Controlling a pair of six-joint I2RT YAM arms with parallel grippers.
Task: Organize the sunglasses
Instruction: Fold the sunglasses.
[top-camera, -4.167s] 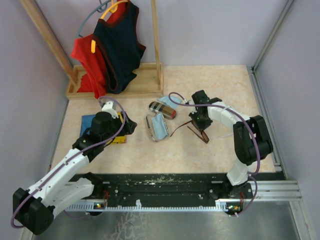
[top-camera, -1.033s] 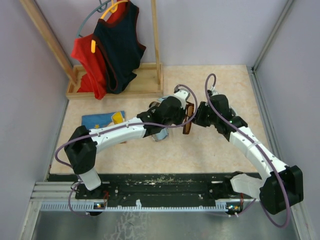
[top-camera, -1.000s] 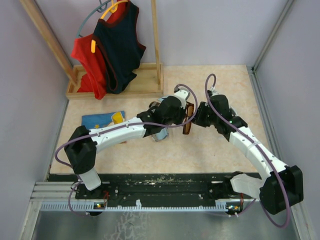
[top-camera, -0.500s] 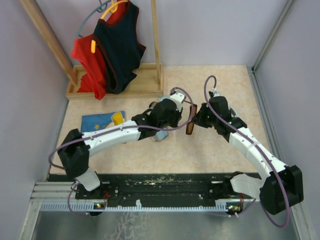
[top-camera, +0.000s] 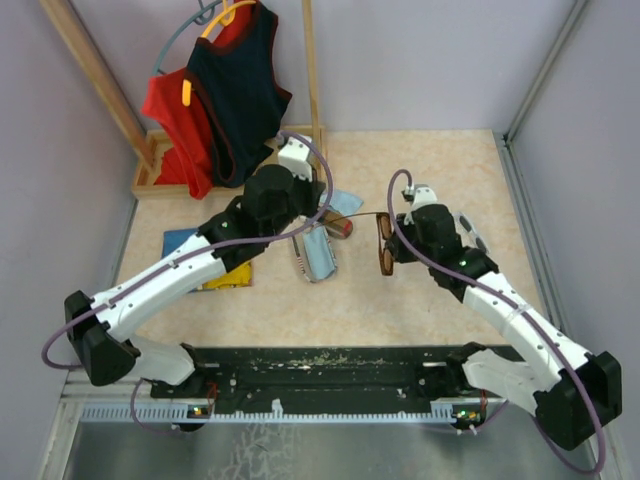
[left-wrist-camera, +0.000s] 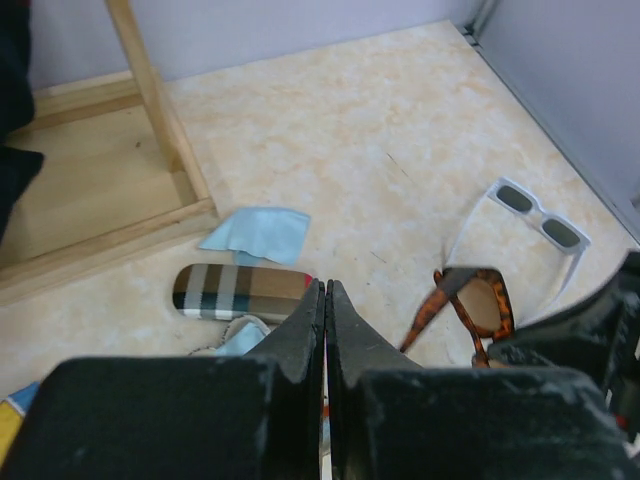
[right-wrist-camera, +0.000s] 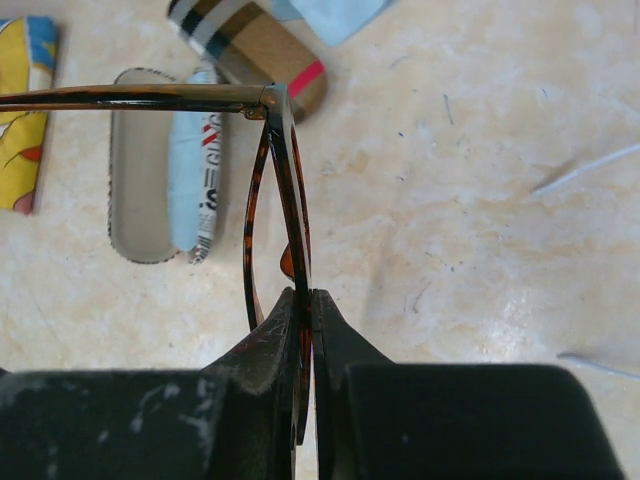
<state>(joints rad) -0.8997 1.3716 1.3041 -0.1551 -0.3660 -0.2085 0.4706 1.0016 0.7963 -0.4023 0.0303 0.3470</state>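
Note:
The brown sunglasses (top-camera: 385, 245) hang above the table, lenses on edge. My right gripper (right-wrist-camera: 313, 300) is shut on the frame's lower rim (right-wrist-camera: 290, 230). One thin temple arm (right-wrist-camera: 130, 97) sticks out straight to the left. My left gripper (left-wrist-camera: 325, 290) is shut with nothing in it, raised above the plaid case (left-wrist-camera: 240, 290) and to the left of the brown pair (left-wrist-camera: 480, 305). The white sunglasses (left-wrist-camera: 540, 220) lie on the table beyond the brown pair, at the right.
An open case (top-camera: 318, 250) with a light-blue lining lies under the temple arm. A light-blue cloth (left-wrist-camera: 258, 232) sits behind the plaid case (top-camera: 335, 222). A blue-and-yellow case (top-camera: 215, 255) lies at left. A wooden rack (top-camera: 160, 180) with hung tops (top-camera: 225, 90) fills the back left.
My left arm has pulled back to the left, away from the brown sunglasses. The right gripper still holds them and has shifted slightly nearer; one temple now points left.

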